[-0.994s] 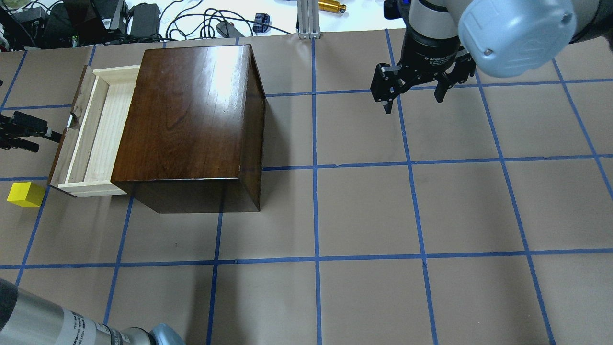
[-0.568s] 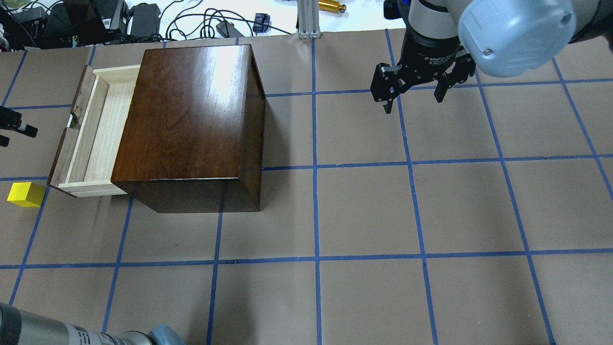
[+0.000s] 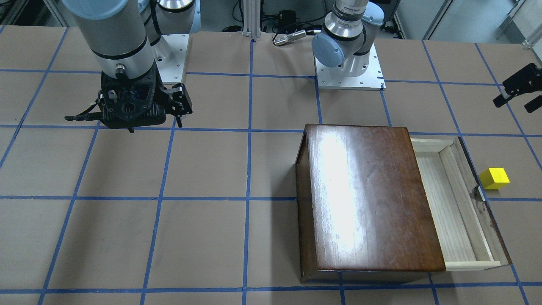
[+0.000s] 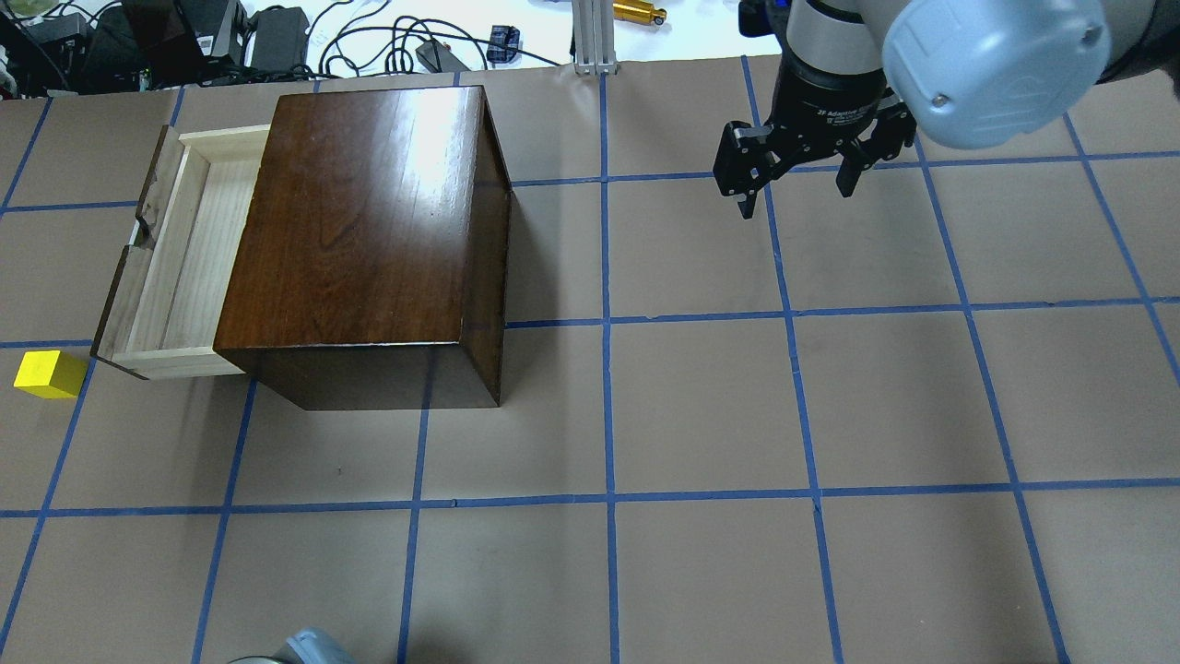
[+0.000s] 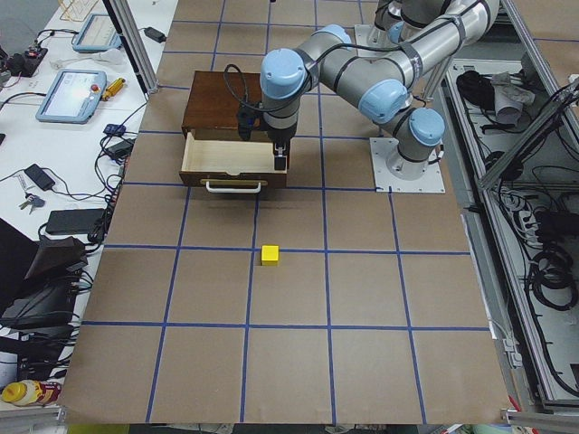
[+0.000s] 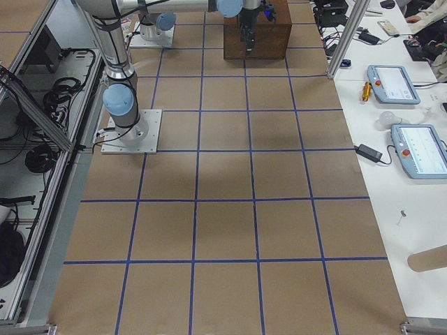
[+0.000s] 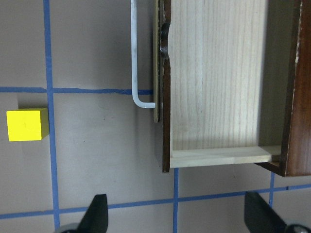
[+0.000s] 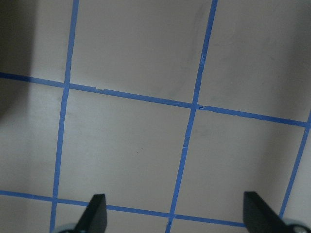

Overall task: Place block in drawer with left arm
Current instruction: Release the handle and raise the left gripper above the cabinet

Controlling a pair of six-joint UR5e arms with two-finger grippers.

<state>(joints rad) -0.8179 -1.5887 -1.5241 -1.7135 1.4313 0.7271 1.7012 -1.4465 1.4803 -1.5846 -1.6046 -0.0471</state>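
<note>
Evidently the drawer was already pulled out of the box, its pale floor bare, so the step in hand was backing away from the opened drawer. The block sat on the table to the left of the drawer's front, off its near end, close by but not touching, and nothing held it.

The left gripper hung above the table around the drawer's front and handle, pointing straight down, jaws spread wide and empty. In its wrist view the block lay off to one side rather than between the fingers.

Next, I judge, it had to keep moving away from the block, staying high with its jaws open.

The right gripper hovered far to the right over bare table, jaws also spread.
</note>
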